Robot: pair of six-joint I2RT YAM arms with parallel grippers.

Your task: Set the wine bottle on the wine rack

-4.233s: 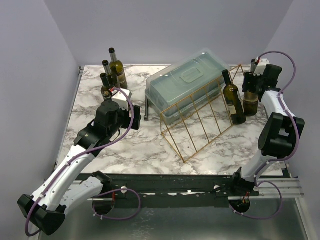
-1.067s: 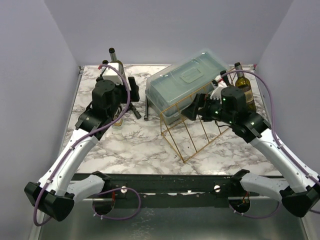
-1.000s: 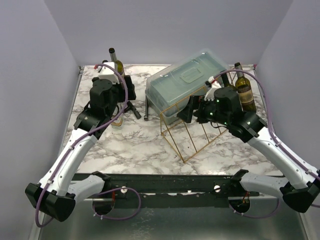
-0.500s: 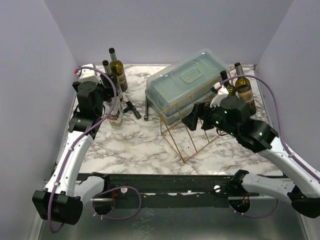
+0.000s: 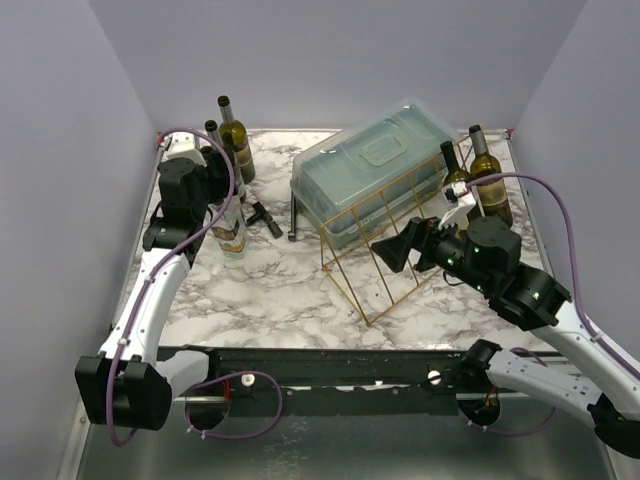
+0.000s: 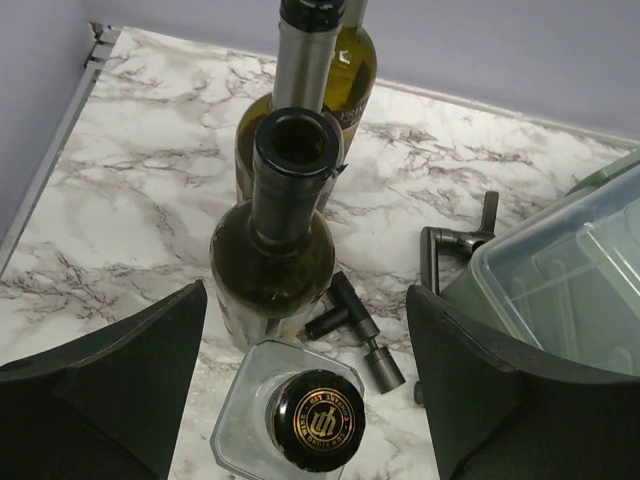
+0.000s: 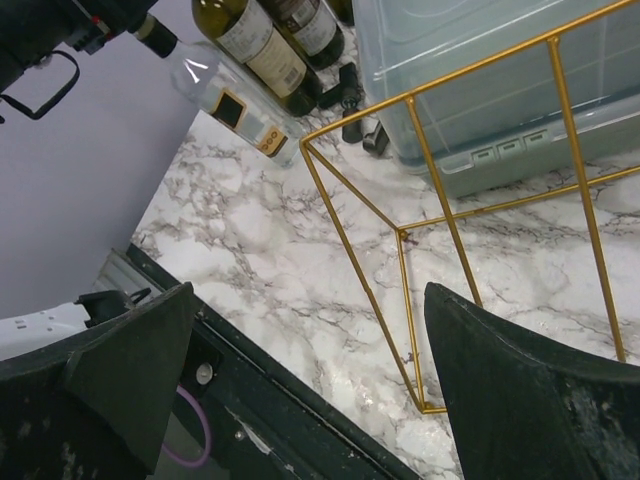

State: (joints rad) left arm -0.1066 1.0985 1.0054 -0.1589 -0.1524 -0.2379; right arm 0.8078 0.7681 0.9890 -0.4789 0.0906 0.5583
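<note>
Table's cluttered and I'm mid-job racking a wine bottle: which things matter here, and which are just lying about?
Job: wine rack; bottles at far left; bottles at far right. I cannot tell which bottle is meant to go on the rack.
Lying about: lidded plastic box; small black stopper-like pieces; grey metal piece beside the box.

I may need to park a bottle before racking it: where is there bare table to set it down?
The widest bare marble is at the near left, between the clear bottle, the wine rack and the front edge. Crowded: the far-left corner, where wine bottles and a small black piece cluster, and the far right, where two bottles stand beside the rack.
</note>
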